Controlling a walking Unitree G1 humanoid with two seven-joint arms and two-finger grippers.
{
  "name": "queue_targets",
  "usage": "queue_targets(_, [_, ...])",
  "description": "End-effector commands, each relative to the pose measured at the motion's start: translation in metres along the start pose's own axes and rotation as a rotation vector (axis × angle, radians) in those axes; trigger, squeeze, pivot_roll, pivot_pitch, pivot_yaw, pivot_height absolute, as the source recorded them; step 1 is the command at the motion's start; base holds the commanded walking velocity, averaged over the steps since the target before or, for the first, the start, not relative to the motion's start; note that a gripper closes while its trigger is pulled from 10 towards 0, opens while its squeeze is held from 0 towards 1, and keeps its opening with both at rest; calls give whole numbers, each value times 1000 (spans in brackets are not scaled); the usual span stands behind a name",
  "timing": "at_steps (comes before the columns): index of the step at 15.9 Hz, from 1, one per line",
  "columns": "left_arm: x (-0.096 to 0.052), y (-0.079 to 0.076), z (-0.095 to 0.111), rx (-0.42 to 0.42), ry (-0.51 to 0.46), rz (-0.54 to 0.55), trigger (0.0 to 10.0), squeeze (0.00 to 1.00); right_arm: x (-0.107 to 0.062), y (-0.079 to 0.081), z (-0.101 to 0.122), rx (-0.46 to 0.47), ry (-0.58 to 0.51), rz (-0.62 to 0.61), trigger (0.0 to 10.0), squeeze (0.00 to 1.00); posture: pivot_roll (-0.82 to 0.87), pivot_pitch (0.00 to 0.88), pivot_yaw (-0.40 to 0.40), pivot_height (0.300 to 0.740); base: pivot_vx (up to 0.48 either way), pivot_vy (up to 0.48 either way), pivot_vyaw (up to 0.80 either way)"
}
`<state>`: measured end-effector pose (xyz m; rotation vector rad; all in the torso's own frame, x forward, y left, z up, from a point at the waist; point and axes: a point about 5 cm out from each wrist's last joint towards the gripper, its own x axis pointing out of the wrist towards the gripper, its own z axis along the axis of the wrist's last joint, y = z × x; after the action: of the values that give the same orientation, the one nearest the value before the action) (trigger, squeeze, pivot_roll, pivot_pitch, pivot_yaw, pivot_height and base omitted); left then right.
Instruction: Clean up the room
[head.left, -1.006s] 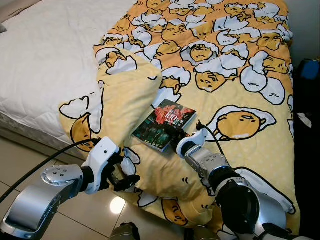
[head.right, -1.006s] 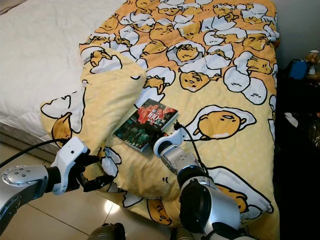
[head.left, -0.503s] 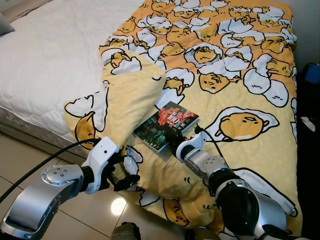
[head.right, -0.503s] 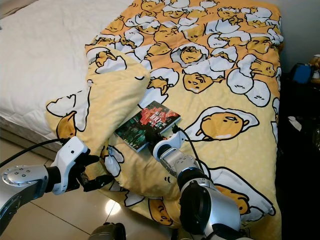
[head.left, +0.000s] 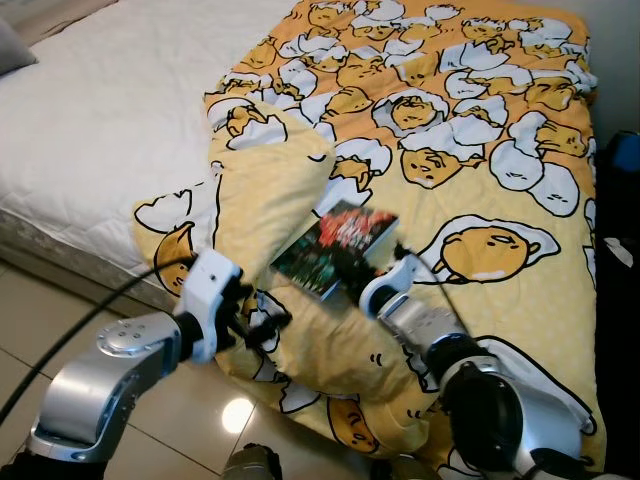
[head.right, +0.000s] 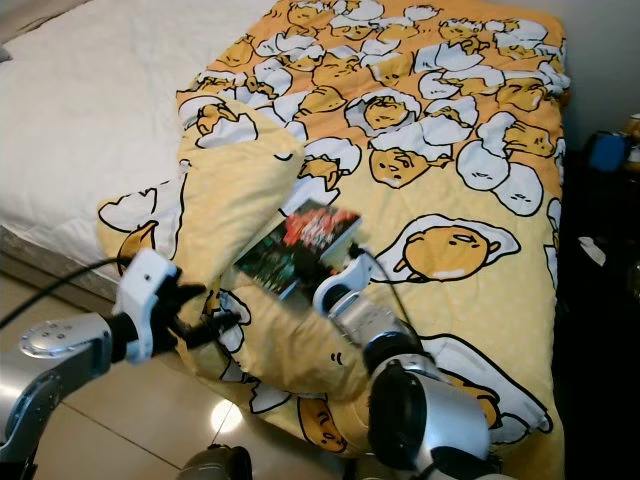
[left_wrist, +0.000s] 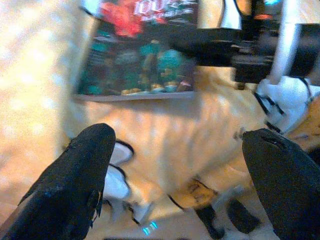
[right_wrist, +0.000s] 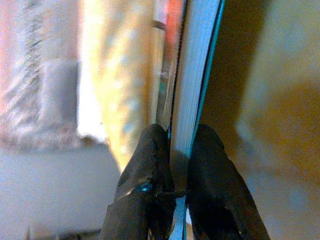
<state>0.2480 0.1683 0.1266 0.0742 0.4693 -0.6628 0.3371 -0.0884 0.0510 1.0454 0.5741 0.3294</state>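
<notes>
A dark book (head.left: 336, 250) with a red and teal cover lies on the yellow egg-print duvet (head.left: 470, 150) near the bed's front edge. My right gripper (right_wrist: 172, 165) is shut on the book's edge (right_wrist: 192, 85), one finger on each side of the pages. My left gripper (left_wrist: 175, 165) is open, its fingers (left_wrist: 80, 170) spread wide just in front of the book (left_wrist: 140, 60), at the duvet's hanging front fold (head.left: 300, 340). In the left wrist view the right gripper's black fingers reach onto the book's cover.
The duvet's near-left corner is folded back into a thick hump (head.left: 265, 180) beside the book. The bare white mattress (head.left: 100, 110) lies to the left. Tiled floor (head.left: 60, 320) runs below the bed edge. Dark objects (head.right: 605, 150) stand at the right of the bed.
My left gripper has risen slightly at the duvet's front edge. The right gripper stays clamped on the book. The camera has shifted slightly.
</notes>
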Motion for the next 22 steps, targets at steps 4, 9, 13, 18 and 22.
queue_targets(4, [1,20,22,-15,-223,94,10000,0,-36,3,34,-226,58,329,0,0,38,0,69,740,0,0,0])
queue_targets(9, [1,24,34,-415,-307,-177,10000,0,-78,29,45,-449,185,655,0,0,30,0,80,740,0,0,0])
queue_targets(13, [11,23,33,-658,-303,-355,10000,0,-105,56,38,-441,304,893,0,0,20,0,93,740,0,0,0])
queue_targets(18, [15,11,35,-640,-302,-399,0,0,-110,57,30,-415,332,914,0,0,24,0,94,740,0,0,0])
queue_targets(22, [13,6,35,-572,-356,-420,0,0,-111,58,30,-408,340,914,0,0,25,0,93,740,0,0,0])
